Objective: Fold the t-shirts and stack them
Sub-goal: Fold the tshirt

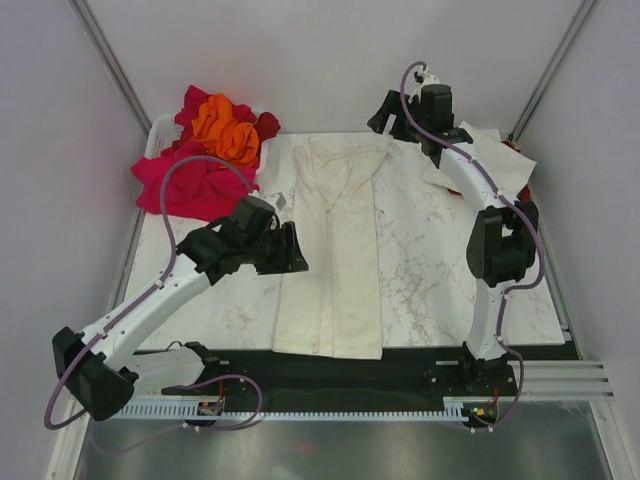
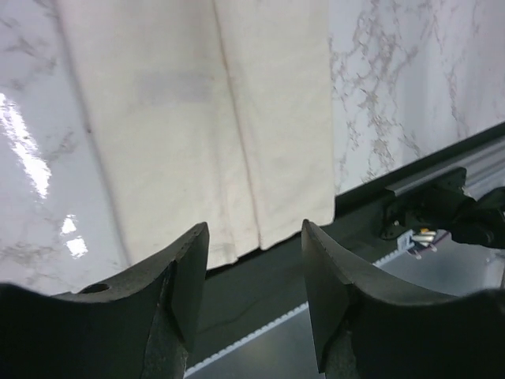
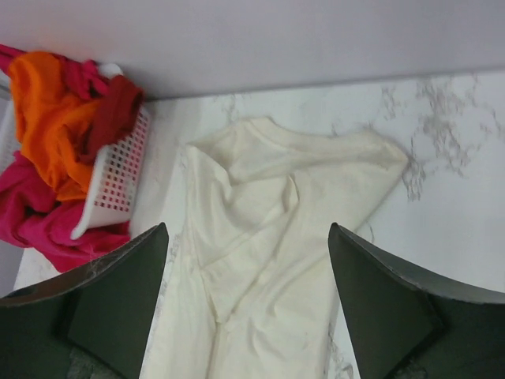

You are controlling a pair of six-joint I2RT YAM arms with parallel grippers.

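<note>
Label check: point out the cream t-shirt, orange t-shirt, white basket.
cream t-shirt [image 1: 335,262]: top external view, mid body.
orange t-shirt [image 1: 228,130]: top external view, bunched middle.
white basket [image 3: 118,180]: right wrist view, perforated wall.

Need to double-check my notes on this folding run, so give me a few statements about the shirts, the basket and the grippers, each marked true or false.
1. The cream t-shirt lies as a long strip down the middle of the table. True.
2. The left gripper is clamped on the cream t-shirt. False: its jaws stand apart with nothing between them, beside the shirt's left edge.
3. The orange t-shirt sits on top of the pile at the white basket, far left. True.
4. The right gripper is shut. False: its jaws stand wide apart and empty, near the cream t-shirt's far end.
</note>
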